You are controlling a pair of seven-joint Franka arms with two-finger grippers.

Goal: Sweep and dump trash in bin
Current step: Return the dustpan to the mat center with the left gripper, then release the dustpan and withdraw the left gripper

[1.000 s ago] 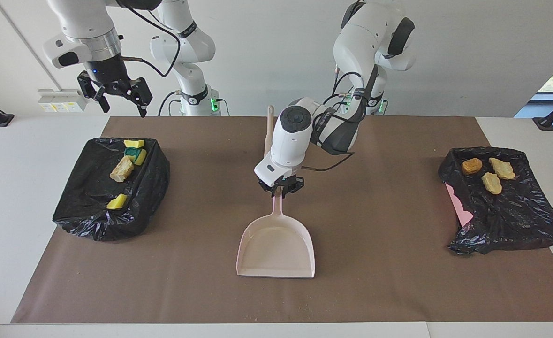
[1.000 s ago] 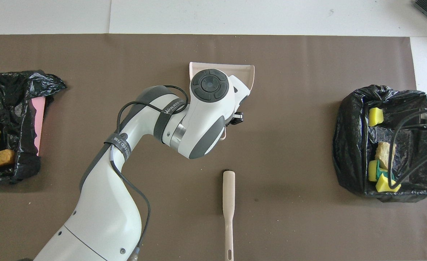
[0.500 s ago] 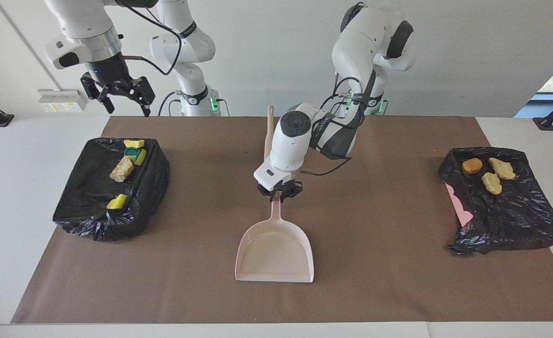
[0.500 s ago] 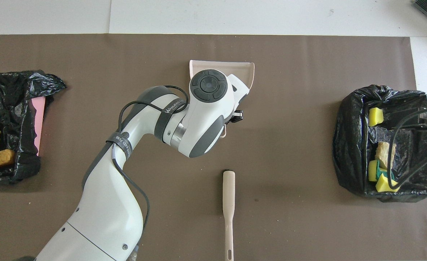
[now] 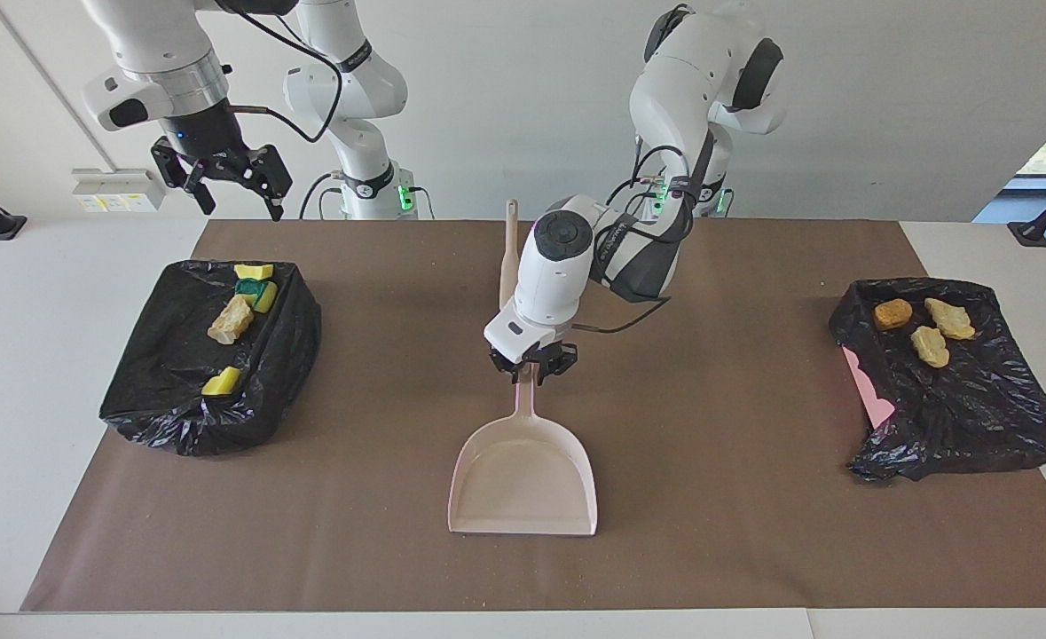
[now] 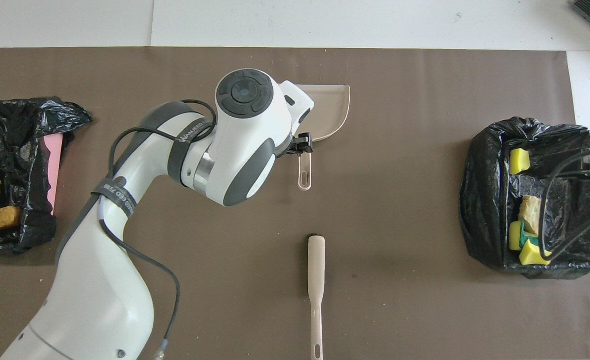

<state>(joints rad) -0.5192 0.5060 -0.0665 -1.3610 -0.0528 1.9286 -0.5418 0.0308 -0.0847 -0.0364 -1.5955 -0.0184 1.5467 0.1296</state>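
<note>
The pale pink dustpan (image 5: 523, 479) lies flat on the brown mat in the middle of the table, with nothing in its pan; its rim and handle (image 6: 304, 172) show past the arm in the overhead view. My left gripper (image 5: 533, 366) hovers just over the handle's end, fingers apart. Trash sits in the black-lined bin (image 5: 176, 417) at the right arm's end: yellow sponge scraps (image 5: 254, 271) and a bread lump (image 5: 232, 319). My right gripper (image 5: 221, 182) waits open, high over the table edge by that bin.
A beige brush (image 6: 316, 280) lies on the mat, nearer to the robots than the dustpan. At the left arm's end a crumpled black bag (image 5: 975, 417) carries three golden-brown lumps (image 5: 929, 346), with a pink edge (image 5: 869, 390) beside it. Fine crumbs dot the mat.
My left gripper has opened off the dustpan's handle and lifted a little; the handle now lies bare in the overhead view. The right gripper has not moved.
</note>
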